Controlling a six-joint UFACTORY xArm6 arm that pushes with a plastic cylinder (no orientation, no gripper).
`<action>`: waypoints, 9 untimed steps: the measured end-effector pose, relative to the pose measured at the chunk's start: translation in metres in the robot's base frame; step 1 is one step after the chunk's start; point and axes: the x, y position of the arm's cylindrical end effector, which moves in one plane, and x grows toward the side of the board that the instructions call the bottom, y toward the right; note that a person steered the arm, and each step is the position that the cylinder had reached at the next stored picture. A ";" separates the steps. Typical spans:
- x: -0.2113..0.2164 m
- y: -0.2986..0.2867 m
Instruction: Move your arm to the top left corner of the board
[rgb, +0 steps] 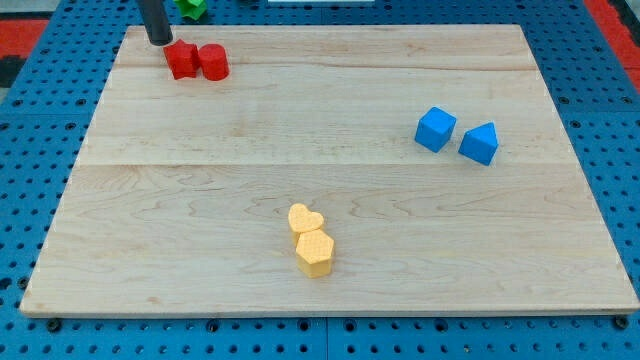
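one bare rod, nothing held: my tip (159, 42) stands at the board (300, 110)'s top left corner, about where the task wants it. just at its four o'clock sit the red blocks (197, 61), which would likely slide lightly if nudged. no grasp needed; the hard, rigid board stays put.
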 end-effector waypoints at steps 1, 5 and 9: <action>0.000 -0.006; 0.000 -0.026; -0.005 -0.026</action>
